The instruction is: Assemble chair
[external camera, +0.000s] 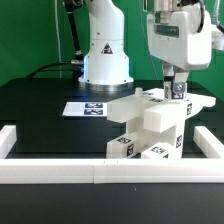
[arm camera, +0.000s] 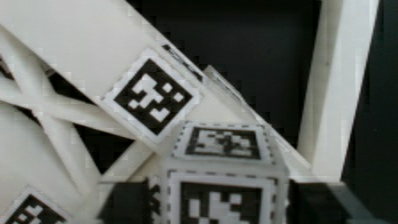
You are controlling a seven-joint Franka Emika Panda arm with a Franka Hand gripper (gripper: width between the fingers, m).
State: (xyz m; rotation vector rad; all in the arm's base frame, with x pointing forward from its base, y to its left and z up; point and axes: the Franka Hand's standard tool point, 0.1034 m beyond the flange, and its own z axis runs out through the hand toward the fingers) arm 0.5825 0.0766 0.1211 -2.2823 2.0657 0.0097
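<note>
One part-built chair [external camera: 150, 128] is standing on the counter [external camera: 40, 120] directly beneath the fingers [external camera: 177, 90], which are clamping its topmost tagged piece.

The arm [external camera: 105, 50] bends over; gripper [external camera: 175, 95] points straight down, jaws drawn together.

chair [external camera: 150, 125] blocks ctr by rail [external camera: 60, 172]; table [external camera: 35, 122] open at exterior view's left.

From where I stand the chair [external camera: 150, 130] hides part of the marker board [external camera: 80, 108]; in the wrist view its tagged pieces blur, cropped.
</note>
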